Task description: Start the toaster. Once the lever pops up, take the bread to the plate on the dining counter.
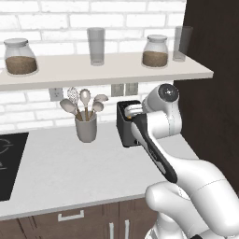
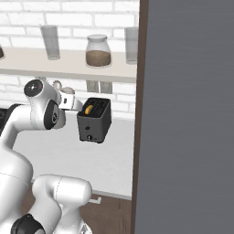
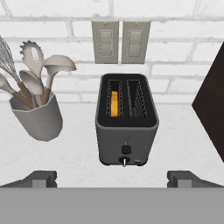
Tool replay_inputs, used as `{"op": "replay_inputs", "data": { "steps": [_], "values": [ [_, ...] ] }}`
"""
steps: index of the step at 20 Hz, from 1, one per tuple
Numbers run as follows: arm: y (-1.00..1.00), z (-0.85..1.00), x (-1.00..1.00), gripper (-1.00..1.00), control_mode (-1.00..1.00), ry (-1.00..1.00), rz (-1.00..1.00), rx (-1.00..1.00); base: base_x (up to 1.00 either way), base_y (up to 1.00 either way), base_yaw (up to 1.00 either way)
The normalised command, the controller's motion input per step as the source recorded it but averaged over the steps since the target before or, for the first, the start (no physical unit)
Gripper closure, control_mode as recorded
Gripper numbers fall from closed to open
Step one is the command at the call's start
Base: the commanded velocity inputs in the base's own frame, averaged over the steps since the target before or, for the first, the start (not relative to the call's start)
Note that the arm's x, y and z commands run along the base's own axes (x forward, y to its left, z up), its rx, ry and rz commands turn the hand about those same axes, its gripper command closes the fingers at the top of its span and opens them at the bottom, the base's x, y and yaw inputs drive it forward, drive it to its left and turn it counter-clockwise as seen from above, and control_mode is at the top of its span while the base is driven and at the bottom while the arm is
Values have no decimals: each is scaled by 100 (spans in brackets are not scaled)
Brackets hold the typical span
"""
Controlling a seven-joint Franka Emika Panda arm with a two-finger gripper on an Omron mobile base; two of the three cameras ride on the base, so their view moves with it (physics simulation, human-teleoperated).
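The dark grey toaster (image 3: 127, 131) stands on the light grey worktop against the brick wall, its narrow face with the small knob (image 3: 125, 149) turned toward the hand. An orange-yellow edge of the bread (image 3: 114, 103) shows down in its left slot, also visible as the bread (image 2: 88, 109) from the right. My gripper (image 3: 114, 178) hovers in front of and slightly above the toaster (image 2: 94, 119), open, with nothing between its fingertips (image 3: 41, 178). From the left, my arm covers part of the toaster (image 1: 125, 126). The plate and the dining counter are out of view.
A grey utensil cup (image 3: 37, 116) with spoons and a whisk stands left of the toaster, seen as the cup (image 1: 86, 127) too. A shelf (image 1: 107, 70) with jars and glasses hangs above. A tall dark cabinet side (image 2: 183, 114) rises right of the toaster. A black cooktop (image 1: 9, 163) lies far left.
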Motion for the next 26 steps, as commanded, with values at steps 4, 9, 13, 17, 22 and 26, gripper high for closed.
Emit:
{"op": "replay_inputs", "data": {
  "steps": [4, 9, 13, 17, 22, 26],
  "values": [
    [0, 0, 0, -100, -100, 0, 0, 0, 0, 0, 0],
    [0, 0, 0, -100, -100, 0, 0, 0, 0, 0, 0],
    [0, 0, 0, -100, -100, 0, 0, 0, 0, 0, 0],
    [0, 0, 0, -100, -100, 0, 0, 0, 0, 0, 0],
    [0, 0, 0, -100, -100, 0, 0, 0, 0, 0, 0],
    [0, 0, 0, -100, -100, 0, 0, 0, 0, 0, 0]
  ]
}}
